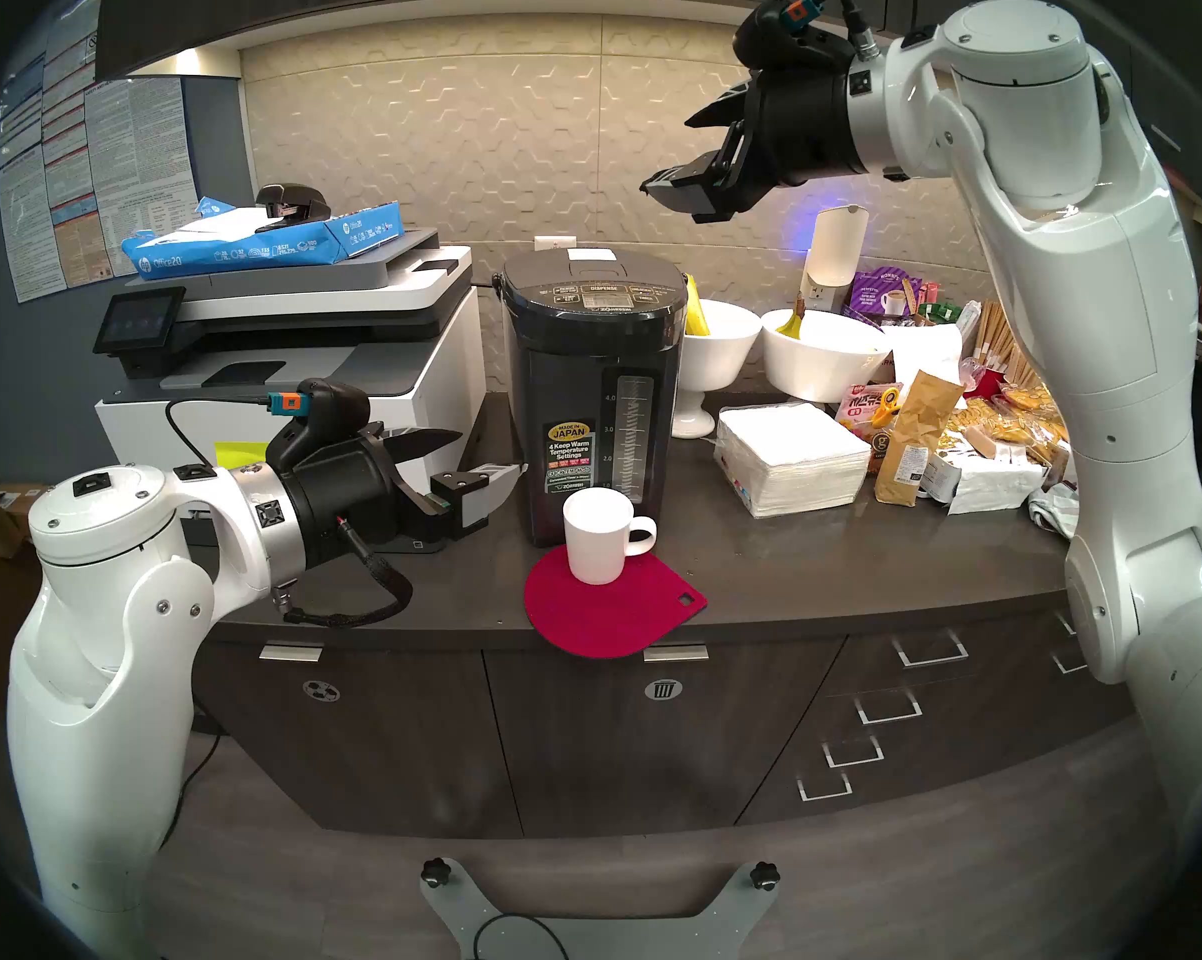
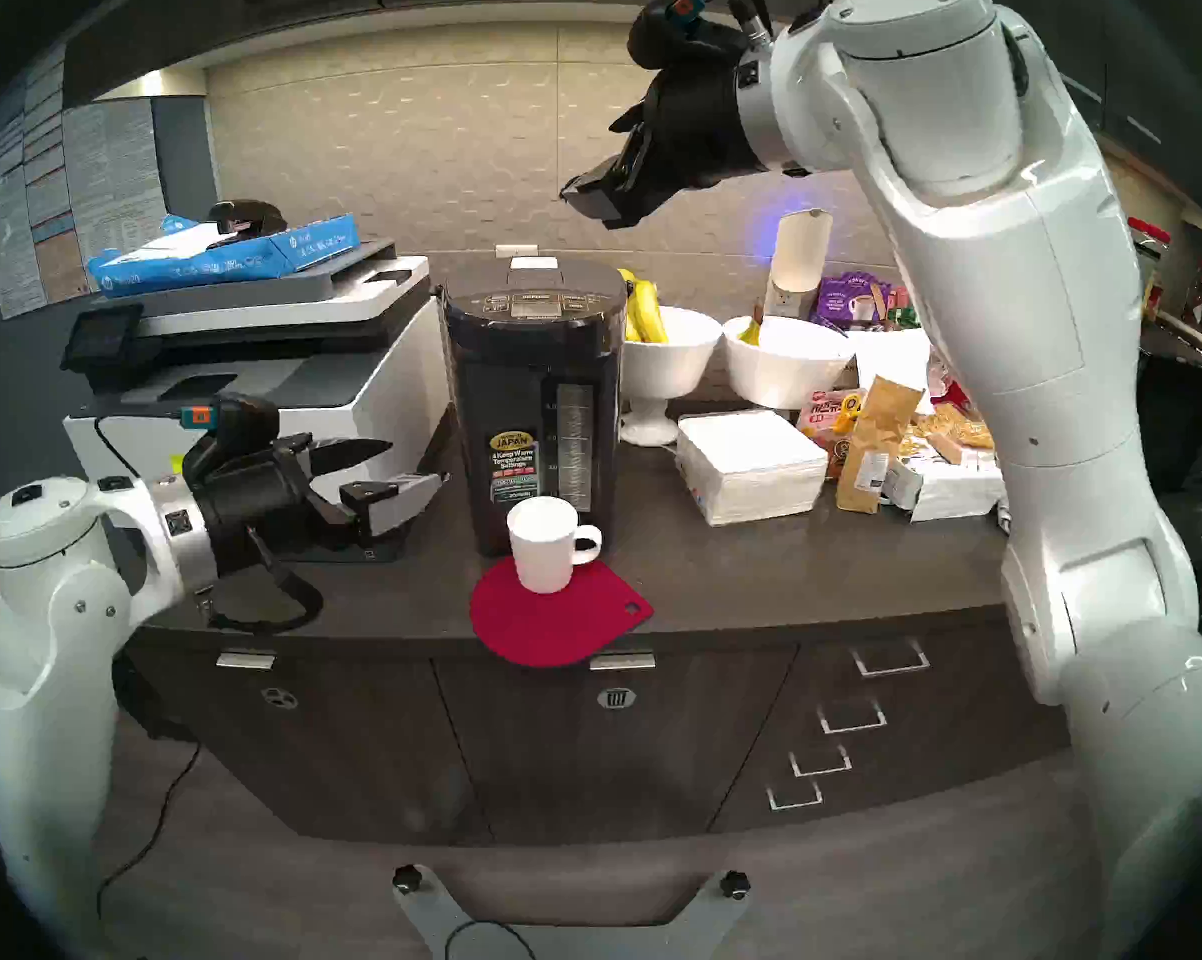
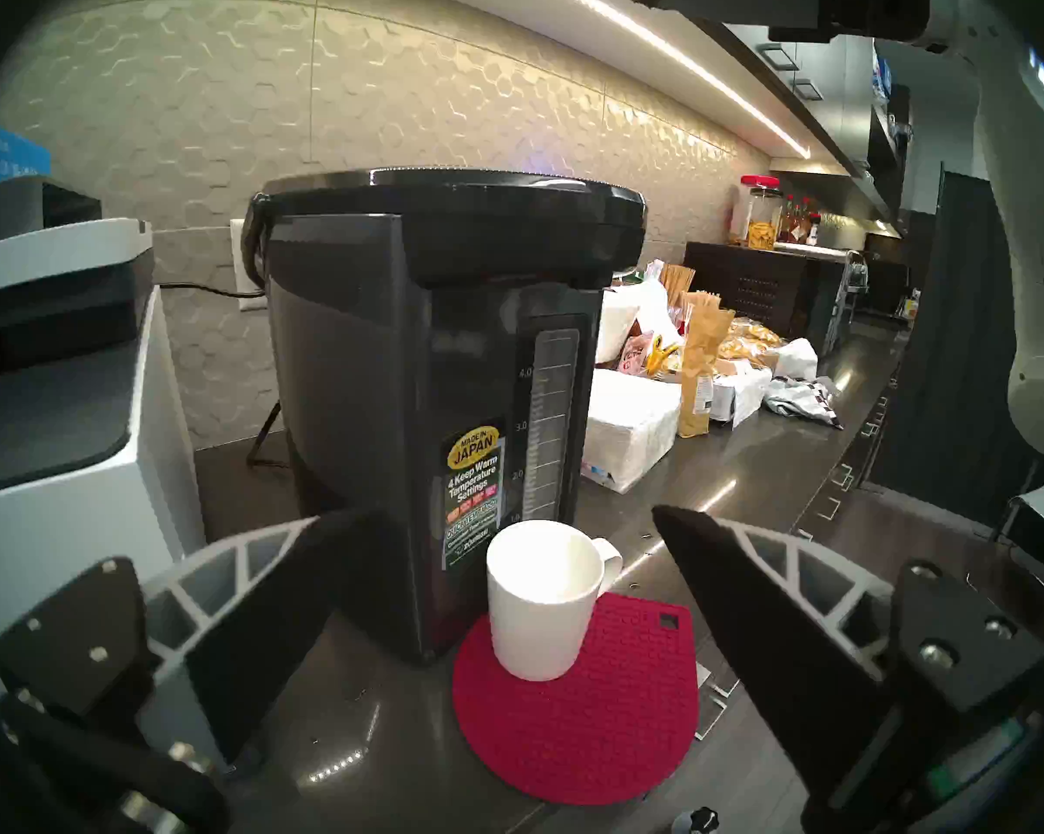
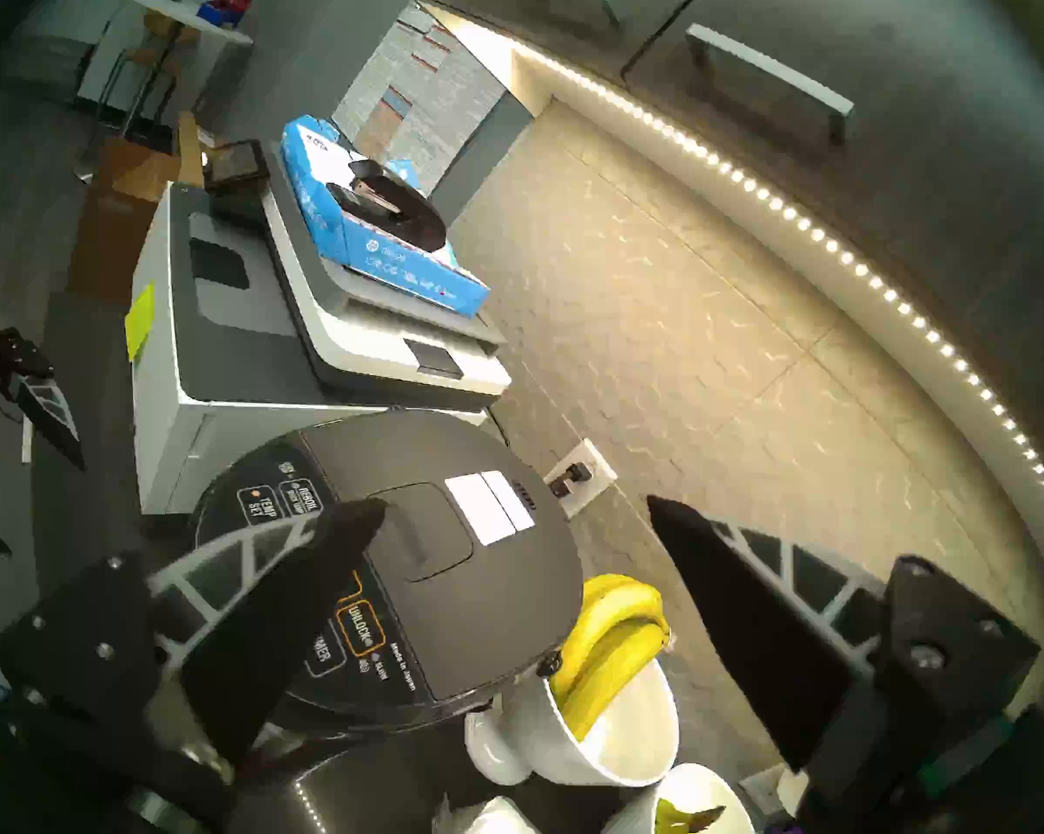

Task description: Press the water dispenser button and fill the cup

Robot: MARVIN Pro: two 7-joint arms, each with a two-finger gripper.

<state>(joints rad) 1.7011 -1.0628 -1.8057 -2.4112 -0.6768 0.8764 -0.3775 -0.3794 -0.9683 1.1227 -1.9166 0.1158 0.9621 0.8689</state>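
The right claw (image 1: 674, 155) hangs spread wide and empty, high above the water dispenser (image 1: 588, 397), toward 1 o'clock. The left claw (image 1: 477, 456), spread and empty too, waits at the dispenser's 9 o'clock. The cup (image 1: 597, 535) stands on a red mat (image 1: 612, 612) at its 6 o'clock, on the tabletop (image 1: 827, 564). I think one fingertip should come straight down on the button (image 1: 603, 289) marked "DISPENSE". A sticker says "MADE IN JAPAN".

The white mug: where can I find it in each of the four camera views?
Head stereo left: white mug, lower centre, on the red mat.
Head stereo right, lower centre, left of middle.
Left wrist, bottom centre.
Right wrist: not in it.
Shared landmark: the water dispenser, directly behind the mug.
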